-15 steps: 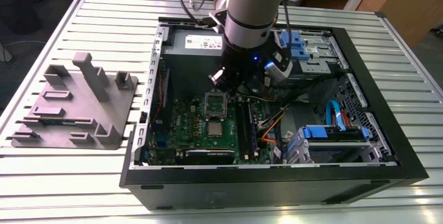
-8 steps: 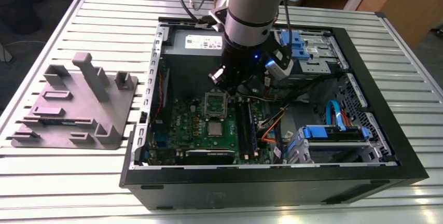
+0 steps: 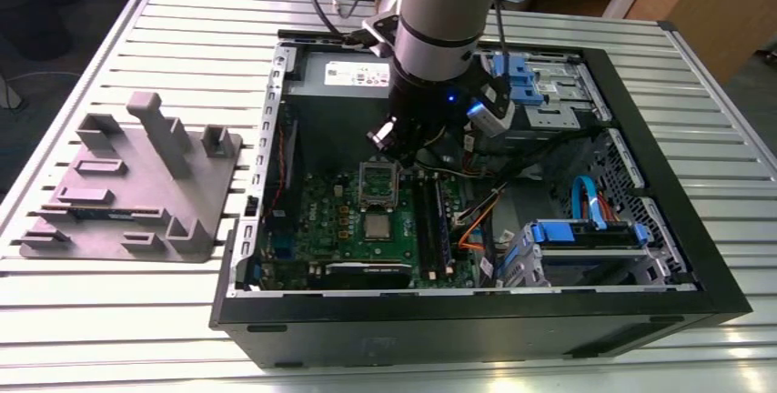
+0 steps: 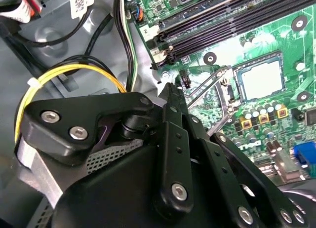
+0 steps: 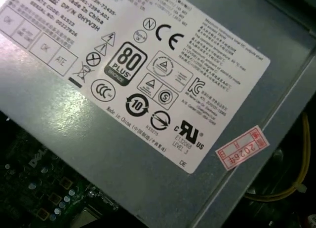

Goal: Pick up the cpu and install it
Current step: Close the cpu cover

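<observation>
The cpu (image 4: 259, 80) is a small silver-grey square lying flat in its socket on the green motherboard (image 4: 296, 45). The socket's metal load plate (image 4: 217, 90) stands flipped open beside it. In the exterior view the cpu (image 3: 378, 226) lies toward the front of the board, with the open plate (image 3: 378, 179) just behind it. My black gripper (image 4: 170, 90) hovers above the board's edge, past the open plate and apart from the cpu, its fingers drawn together on nothing. In the exterior view the gripper (image 3: 401, 143) hangs inside the open computer case (image 3: 486, 320).
The grey power supply (image 5: 148, 90) with a white label fills the case's back corner. Black memory slots (image 4: 222, 20) run beside the socket. Yellow and black cables (image 4: 74, 72) loop near the gripper. A grey plastic tray (image 3: 134, 184) stands on the slatted table at the exterior view's left. Blue drive cages (image 3: 583, 234) sit at its right.
</observation>
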`<state>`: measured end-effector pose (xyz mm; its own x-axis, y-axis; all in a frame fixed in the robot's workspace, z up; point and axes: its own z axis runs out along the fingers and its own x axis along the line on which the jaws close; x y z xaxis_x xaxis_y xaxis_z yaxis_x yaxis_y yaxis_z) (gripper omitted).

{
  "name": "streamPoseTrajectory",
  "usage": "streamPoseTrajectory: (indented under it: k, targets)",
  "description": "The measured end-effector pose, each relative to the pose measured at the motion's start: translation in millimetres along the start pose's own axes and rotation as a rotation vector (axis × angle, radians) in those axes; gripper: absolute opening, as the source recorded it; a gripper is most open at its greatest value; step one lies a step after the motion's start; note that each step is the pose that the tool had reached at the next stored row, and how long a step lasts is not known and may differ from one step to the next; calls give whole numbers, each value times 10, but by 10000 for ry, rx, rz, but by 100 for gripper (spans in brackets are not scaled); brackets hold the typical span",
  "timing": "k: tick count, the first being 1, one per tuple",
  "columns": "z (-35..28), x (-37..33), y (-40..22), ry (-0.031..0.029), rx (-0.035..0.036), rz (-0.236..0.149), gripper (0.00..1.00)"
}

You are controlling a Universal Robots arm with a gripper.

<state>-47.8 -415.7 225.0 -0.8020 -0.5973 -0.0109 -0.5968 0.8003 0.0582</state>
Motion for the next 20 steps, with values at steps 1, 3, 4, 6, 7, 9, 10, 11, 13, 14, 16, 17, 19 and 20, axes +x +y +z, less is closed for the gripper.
streamPoseTrajectory:
  k: [1,3,4,6,7,9,10,11,13,14,16,17,19,20]
  targets:
    - [0,1,0,6,-1,-101,10]
    - [-8,4,3,22,-4,-358,10]
    - [-15,4,4,26,-5,-430,10]
    - [-29,4,5,33,-7,-564,10]
    - [-36,5,5,37,-7,-634,10]
    - [-47,6,7,44,-8,-753,10]
    - [-50,6,8,46,-10,-818,10]
    - [-50,6,8,47,-12,-881,10]
    - [-54,9,10,56,-12,-1003,10]
    - [-55,11,12,61,-13,-1075,10]
    - [-57,15,15,69,-13,-1207,10]
    - [-59,16,16,75,-13,-1269,10]
    - [-67,18,17,83,-14,-1389,10]
    - [-71,19,18,85,-15,-1446,10]
